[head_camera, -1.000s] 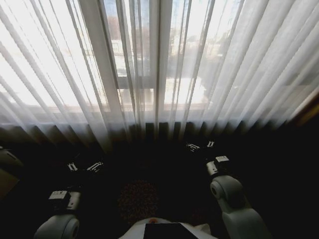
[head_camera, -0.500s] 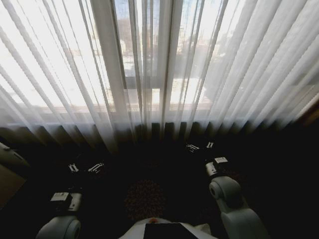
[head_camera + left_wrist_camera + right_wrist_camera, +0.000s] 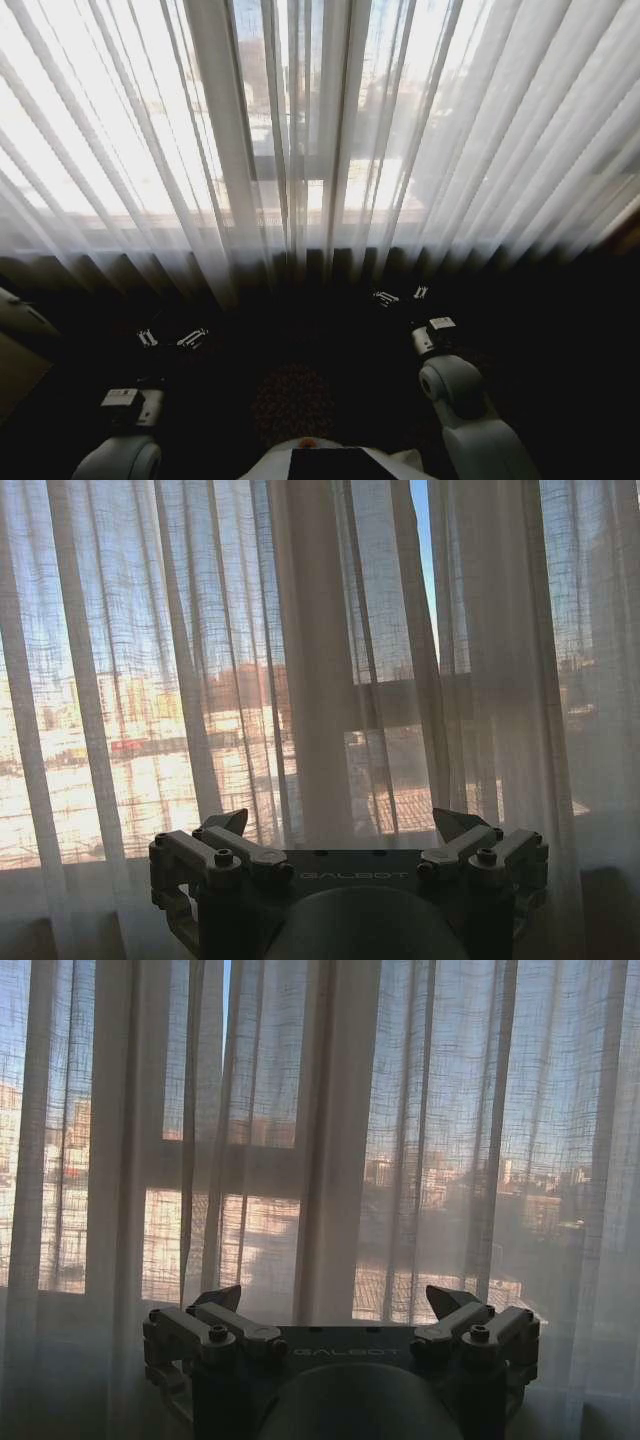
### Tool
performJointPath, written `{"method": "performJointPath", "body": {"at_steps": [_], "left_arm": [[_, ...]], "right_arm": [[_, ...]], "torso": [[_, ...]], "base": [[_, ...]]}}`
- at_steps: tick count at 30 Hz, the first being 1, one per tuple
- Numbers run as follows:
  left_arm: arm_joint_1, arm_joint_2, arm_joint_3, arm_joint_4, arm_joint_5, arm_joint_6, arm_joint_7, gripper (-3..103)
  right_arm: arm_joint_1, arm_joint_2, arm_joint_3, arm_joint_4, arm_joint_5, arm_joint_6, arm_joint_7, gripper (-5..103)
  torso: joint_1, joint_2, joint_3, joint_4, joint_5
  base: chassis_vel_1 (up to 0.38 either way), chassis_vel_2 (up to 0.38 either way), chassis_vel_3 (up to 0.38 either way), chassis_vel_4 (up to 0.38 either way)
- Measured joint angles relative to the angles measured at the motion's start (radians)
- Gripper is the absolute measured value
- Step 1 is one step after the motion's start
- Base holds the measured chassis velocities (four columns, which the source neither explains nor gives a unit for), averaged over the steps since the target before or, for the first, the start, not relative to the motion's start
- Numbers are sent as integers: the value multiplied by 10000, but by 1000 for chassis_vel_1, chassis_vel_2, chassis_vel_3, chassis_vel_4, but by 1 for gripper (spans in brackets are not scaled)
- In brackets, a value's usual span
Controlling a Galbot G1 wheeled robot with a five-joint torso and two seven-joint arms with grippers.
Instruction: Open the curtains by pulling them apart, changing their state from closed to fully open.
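Two sheer white panels, the curtains (image 3: pixel 300 140), are hanging closed across the window ahead of the robot, their long pleats running down to the dark band at the foot of the glass; in the head view they are meeting near the middle, where thicker folds are bunching together. Through the fabric a horizontal window frame bar (image 3: pixel 300 165) and sunlit buildings outside are showing faintly.

Below the cloth, the left gripper (image 3: pixel 167 337) is hovering low on the robot's left, short of the fabric. In its wrist view the left gripper (image 3: pixel 345 828) is pointing at the pleats with its fingers (image 3: pixel 228 823) spread wide and nothing between them. The right gripper (image 3: pixel 401 295) is sitting a little farther forward on the right, near the curtain hem but apart from it. Seen from its wrist, the right gripper (image 3: pixel 335 1302) is likewise gaping wide and holding nothing, facing a heavy fold of the curtains (image 3: pixel 340 1140).
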Motion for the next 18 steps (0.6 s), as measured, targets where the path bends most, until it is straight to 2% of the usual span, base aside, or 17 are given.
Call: {"method": "performJointPath", "body": {"at_steps": [5, 11, 16, 18], "left_arm": [[12, -12, -2, 16, 10, -30, 7, 100], [16, -18, -2, 31, 17, -68, 7, 100], [-30, -13, 4, 55, 41, -74, -3, 100], [-82, -39, 45, 55, 110, -68, -10, 100]], "right_arm": [[-23, 12, 5, 5, 0, 11, 0, 100], [-28, 25, 5, -23, 5, 134, -3, 100], [-26, 26, 4, -74, 29, 251, -22, 100], [-15, 24, 18, -74, 25, 69, -29, 100]], "torso": [[1, 0, 1, 2, -4], [3, 0, 0, 2, -6], [21, -7, 5, 2, -14], [23, -8, 6, 3, -7]], "base": [[-17, 403, 11, -412], [-27, 541, 19, -539], [-44, 362, 50, -310], [-19, 113, 46, -101]]}}
